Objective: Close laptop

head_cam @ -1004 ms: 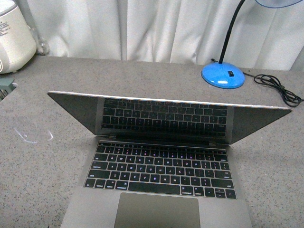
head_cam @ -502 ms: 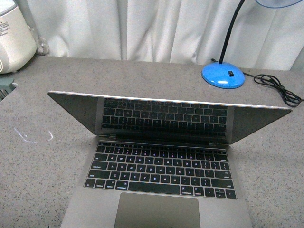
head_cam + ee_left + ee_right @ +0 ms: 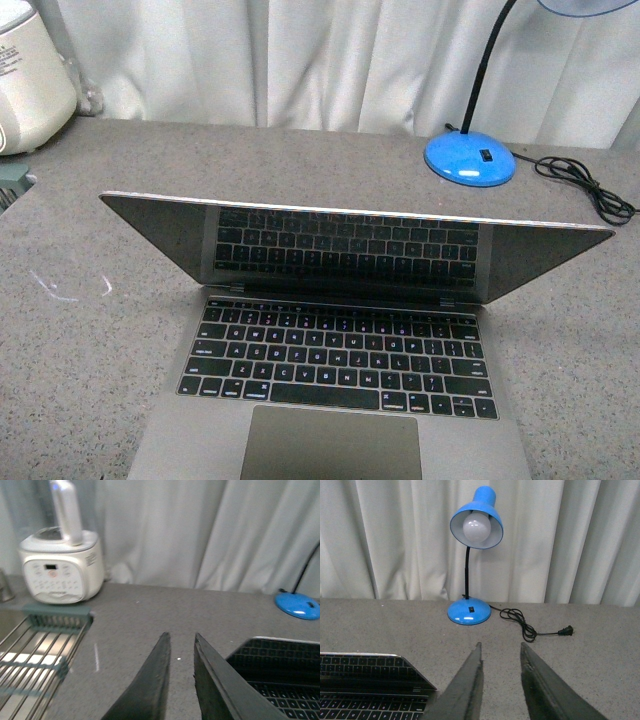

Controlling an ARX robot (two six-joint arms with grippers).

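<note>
The grey-silver laptop [image 3: 340, 350] sits open on the grey speckled table, nearest the camera in the front view. Its dark glossy screen [image 3: 350, 250] leans well forward over the black keys, which it reflects. The wide trackpad [image 3: 330, 443] is at the front. Neither arm shows in the front view. My left gripper [image 3: 180, 637] is open and empty above the table, beside the laptop's corner [image 3: 275, 675]. My right gripper [image 3: 501, 646] is open and empty, beside the laptop's other corner [image 3: 370, 680].
A blue desk lamp [image 3: 470, 158] stands at the back right, with its black cord [image 3: 585, 185] and plug [image 3: 565, 630] trailing on the table. A white rice cooker [image 3: 25, 75] is at the back left. A metal rack [image 3: 35, 650] lies beside it. White curtains hang behind.
</note>
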